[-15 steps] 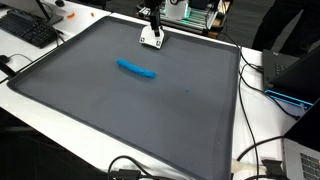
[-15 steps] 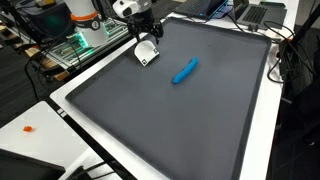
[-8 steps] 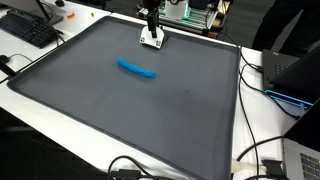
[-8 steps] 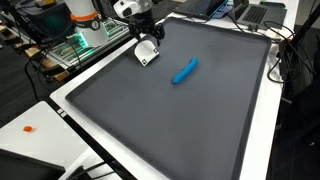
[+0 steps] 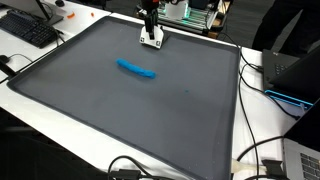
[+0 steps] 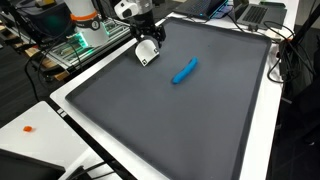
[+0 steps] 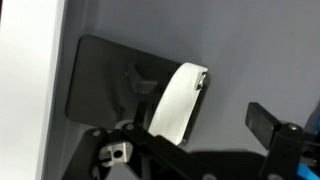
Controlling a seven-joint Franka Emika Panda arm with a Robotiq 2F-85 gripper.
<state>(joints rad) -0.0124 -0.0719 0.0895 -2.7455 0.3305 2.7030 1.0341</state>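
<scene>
Blue object [image 5: 136, 69] mid grey mat [image 5: 150, 125]; keyboard [image 5: 28, 28] beside mat; cables [image 5: 262, 150] at edge.

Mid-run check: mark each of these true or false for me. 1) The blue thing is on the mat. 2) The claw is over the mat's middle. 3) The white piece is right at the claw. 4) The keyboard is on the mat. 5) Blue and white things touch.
1) True: the blue elongated object lies on the dark grey mat.
2) False: the claw is at the mat's edge.
3) True: the small white object sits directly at the claw.
4) False: the black keyboard lies off the mat.
5) False: bare mat separates them.
</scene>
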